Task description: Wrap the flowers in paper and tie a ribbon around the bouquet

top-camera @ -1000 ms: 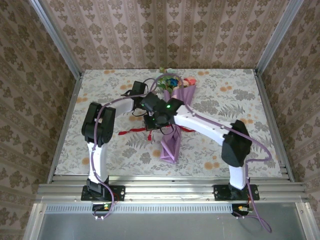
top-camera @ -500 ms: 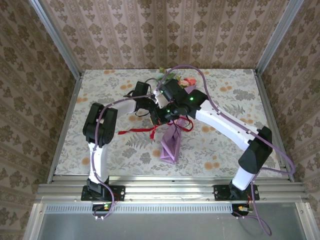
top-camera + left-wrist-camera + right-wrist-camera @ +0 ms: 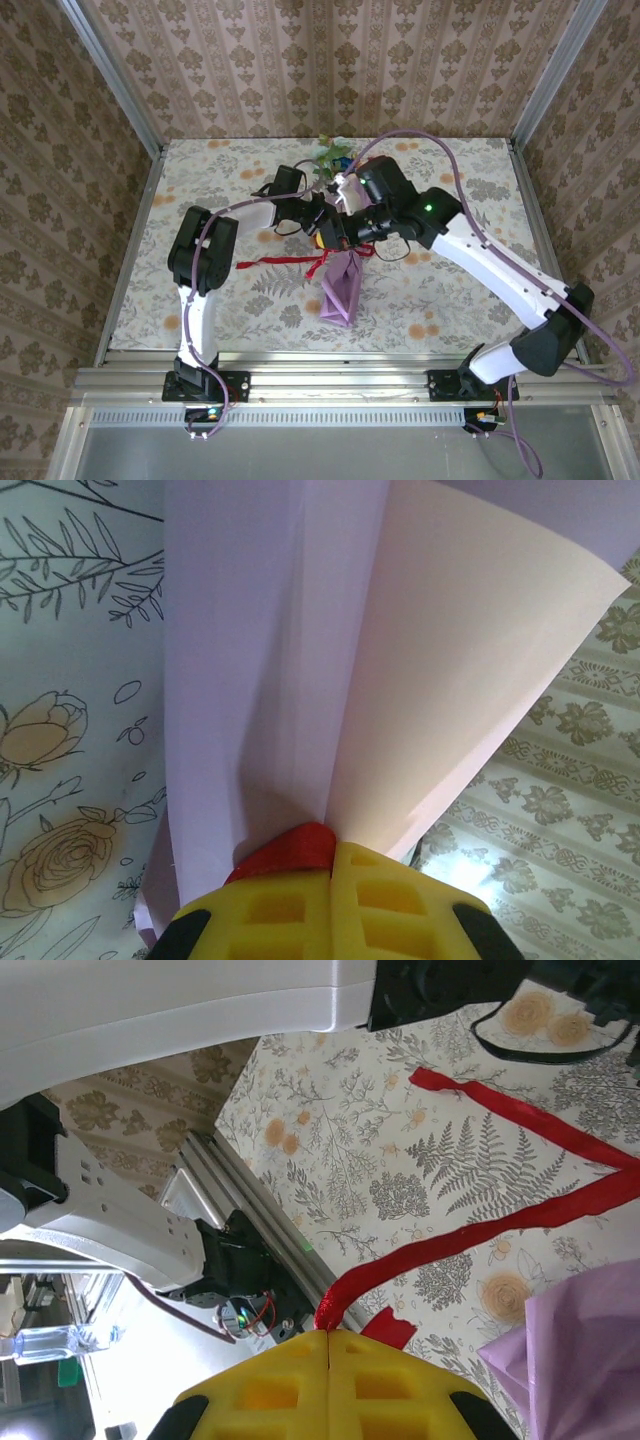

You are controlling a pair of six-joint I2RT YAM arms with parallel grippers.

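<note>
Bouquet (image 3: 342,285), a narrow lilac paper cone, is seen lying near the middle of the flower-patterned table (image 3: 470,290). Its pointed end is turned towards the near edge, and the flowers (image 3: 335,155) show at the far end. Red ribbon (image 3: 275,262) is laid across the middle part of the cone, and one loose end trails away to the left on the table.

In the left wrist view, the left gripper (image 3: 332,870) is clenched. Its yellow fingertips (image 3: 390,900) are pressed together on a fold of the ribbon, right against the paper (image 3: 300,660), whose lilac face and pinkish inner face rise just beyond. In the right wrist view, the right gripper (image 3: 328,1350) is likewise clenched on the ribbon. A strand emerges from between its fingertips and runs off across the table, with the edge of the cone close by.

The step in hand is judged to be the tying of the ribbon around the cone. For it to be done well, the two held strands should be drawn apart evenly and low, close to the table, so that the band is cinched without the cone being lifted or rolled. Tension should be raised gently, since thin paper may be crushed or torn and smooth ribbon may slip from the pads. Whether a knot has been formed cannot be told, as the crossing is hidden beneath the grippers.
</note>
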